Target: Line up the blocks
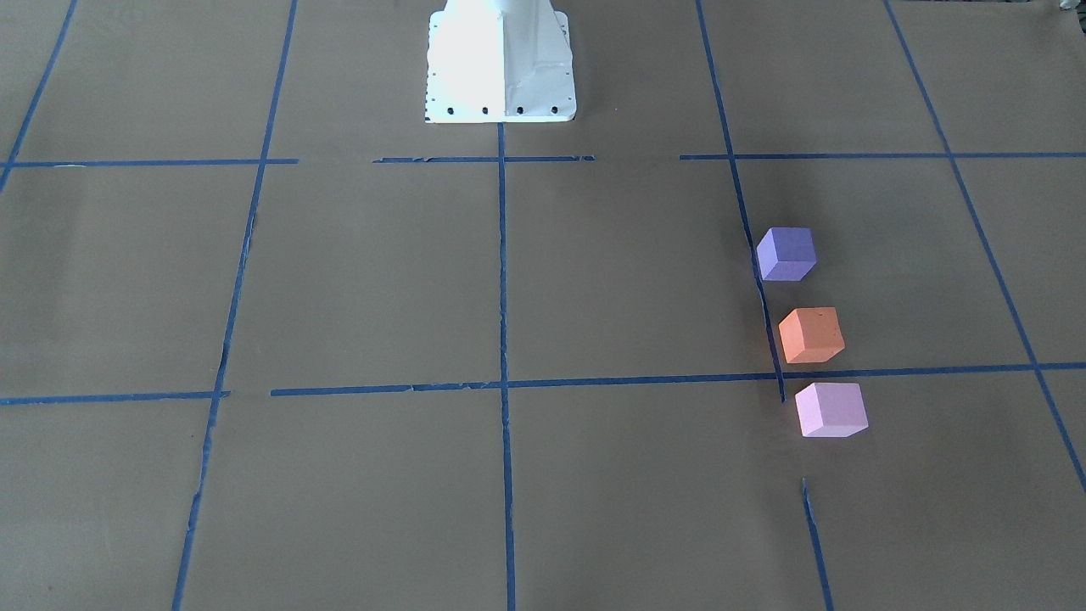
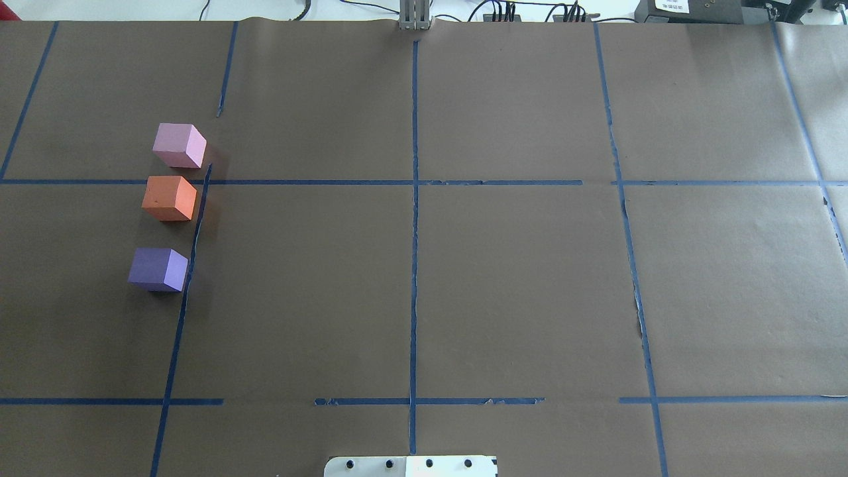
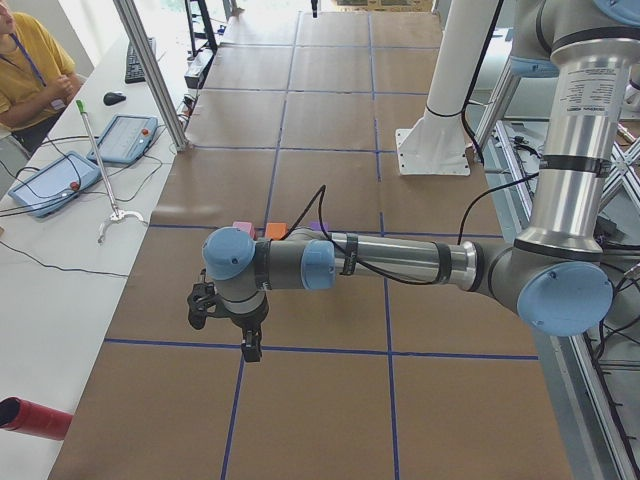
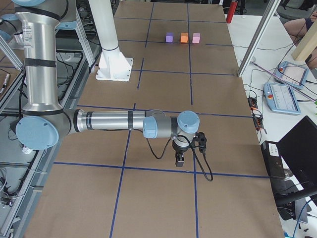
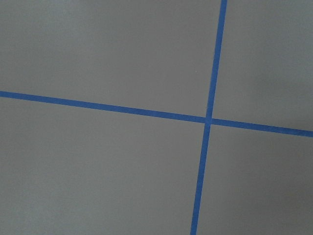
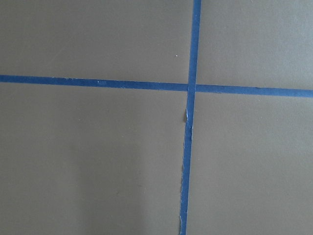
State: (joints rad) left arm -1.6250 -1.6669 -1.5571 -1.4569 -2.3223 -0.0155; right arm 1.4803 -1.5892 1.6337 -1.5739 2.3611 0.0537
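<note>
Three cubes stand in a straight row with small gaps on the brown paper, on my left side of the table. In the overhead view they are the pale pink block (image 2: 179,145) farthest, the orange block (image 2: 169,197) in the middle and the violet block (image 2: 158,269) nearest. The front-facing view shows them too: violet (image 1: 786,253), orange (image 1: 812,334), pink (image 1: 831,409). My left gripper (image 3: 250,350) shows only in the exterior left view, well away from the blocks; I cannot tell its state. My right gripper (image 4: 180,161) shows only in the exterior right view, far from the blocks (image 4: 184,37); I cannot tell its state.
Blue tape lines (image 2: 414,199) mark a grid on the paper. A white post stands at the middle of the table's near edge. Teach pendants (image 3: 125,138) and an operator (image 3: 30,70) are beside the table. Both wrist views show only paper and tape crossings (image 5: 207,119).
</note>
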